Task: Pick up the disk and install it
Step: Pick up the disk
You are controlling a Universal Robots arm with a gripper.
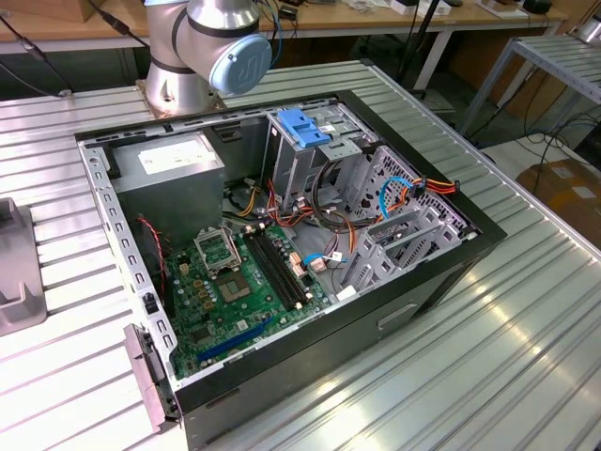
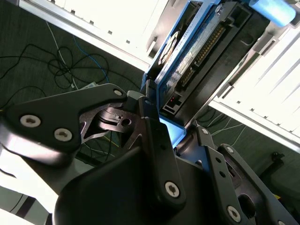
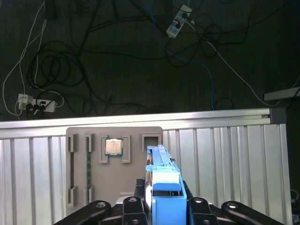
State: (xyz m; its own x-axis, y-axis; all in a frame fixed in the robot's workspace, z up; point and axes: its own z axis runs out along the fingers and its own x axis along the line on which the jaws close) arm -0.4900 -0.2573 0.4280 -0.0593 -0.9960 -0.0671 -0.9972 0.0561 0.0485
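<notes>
- Gripper (image 3: 162, 199) fingers clamp the disk (image 3: 159, 157), edge-on.
- Best held firm and unskewed, so it meets the case (image 1: 413, 310) bay square.

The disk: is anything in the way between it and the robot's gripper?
Nothing visible is. In both wrist views the gripper is shut on the disk, its fingers clamping it from both sides. In the first wrist view the held disk is over a ribbed metal table, near a grey tray.
</notes>
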